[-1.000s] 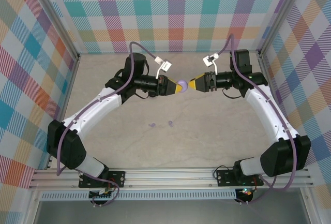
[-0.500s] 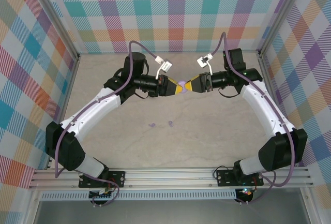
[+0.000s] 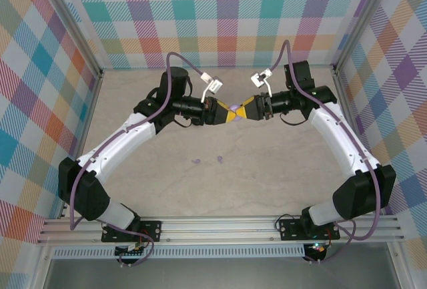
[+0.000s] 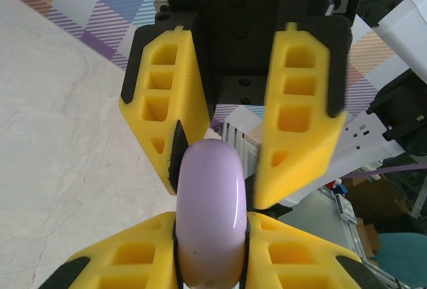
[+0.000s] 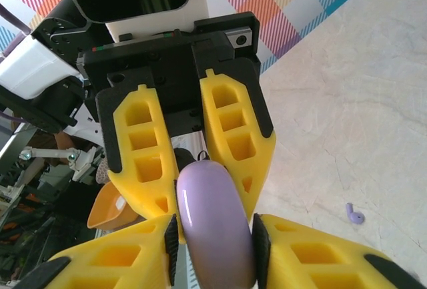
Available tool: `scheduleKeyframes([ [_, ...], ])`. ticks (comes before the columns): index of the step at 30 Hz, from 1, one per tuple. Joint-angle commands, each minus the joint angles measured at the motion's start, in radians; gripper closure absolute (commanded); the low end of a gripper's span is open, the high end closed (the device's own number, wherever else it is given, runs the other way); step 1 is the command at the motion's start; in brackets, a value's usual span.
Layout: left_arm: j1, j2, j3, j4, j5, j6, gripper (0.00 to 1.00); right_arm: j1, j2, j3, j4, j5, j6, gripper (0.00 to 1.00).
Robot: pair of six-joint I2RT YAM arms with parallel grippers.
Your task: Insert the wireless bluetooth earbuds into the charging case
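The left gripper (image 3: pixel 225 113) pinches a lilac case (image 4: pixel 209 209) on edge, above the table (image 3: pixel 267 182). The right gripper (image 3: pixel 243 110) faces it, fingers either side of that case and seemingly pressing it. Two lilac earbuds (image 3: pixel 195 161) lie on the table nearer the bases.

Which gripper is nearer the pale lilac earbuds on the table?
Left, narrowly: left gripper and right gripper meet at the round lilac case beyond the pale lilac earbuds, which lie on the left gripper's side.

place: robot lab cell | cues: checkered walls (image 3: pixel 227 15), aluminium frame (image 3: pixel 220 225), marble-look table (image 3: pixel 267 172)
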Motion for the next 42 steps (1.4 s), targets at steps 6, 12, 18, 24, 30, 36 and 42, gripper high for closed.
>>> scheduleKeyframes([
  [6, -0.012, -0.017, 0.033, 0.016, 0.004, -0.006, 0.73, 0.01, 0.002, 0.021, 0.002, -0.038, -0.029, 0.79],
  [12, -0.013, -0.042, -0.001, 0.081, -0.012, -0.049, 0.62, 0.01, -0.027, -0.014, 0.101, -0.012, 0.064, 0.82],
  [18, -0.013, -0.073, -0.045, 0.159, -0.03, -0.089, 0.6, 0.009, -0.041, -0.034, 0.171, -0.013, 0.128, 0.83],
  [24, -0.013, -0.074, -0.082, 0.265, -0.025, -0.164, 0.63, 0.009, -0.062, -0.055, 0.223, -0.02, 0.172, 0.82],
  [30, -0.015, -0.072, -0.095, 0.309, -0.018, -0.195, 0.64, 0.009, -0.072, -0.066, 0.248, -0.027, 0.196, 0.82],
  [36, -0.014, -0.066, -0.094, 0.299, -0.013, -0.197, 0.64, 0.009, -0.082, -0.069, 0.269, -0.009, 0.212, 0.82],
  [42, -0.014, -0.063, -0.095, 0.268, -0.018, -0.183, 0.64, 0.009, -0.089, -0.065, 0.276, 0.01, 0.219, 0.82],
])
